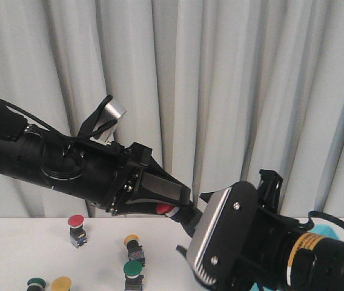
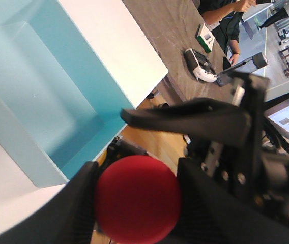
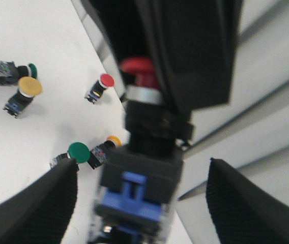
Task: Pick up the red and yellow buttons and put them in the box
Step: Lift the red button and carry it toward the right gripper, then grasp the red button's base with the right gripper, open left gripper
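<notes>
Left gripper [image 1: 173,209]: raised above the table, jaws clamped on a red button [image 1: 163,210]; in the left wrist view the round red cap [image 2: 137,199] sits between the two black fingers [image 2: 81,203].
Held button: its black and blue body [image 3: 137,195] points toward the right gripper [image 3: 139,203] and lies between that gripper's fingers.
Right gripper: jaws wide apart, one finger on each side of the body; they seem not to touch it, but the picture is blurred there.
Box [image 2: 42,107]: turquoise bin, seen in the left wrist view up and to the left of the held button; the part in view has nothing in it.
Table [image 1: 14,254]: white, with loose buttons well apart from the grippers.
Buttons on table: one red [image 1: 76,229], one yellow-orange [image 1: 134,245], one yellow [image 1: 61,283], two green [image 1: 133,273], [image 1: 36,283].
Background: grey curtain [image 1: 232,79] behind the arms.
</notes>
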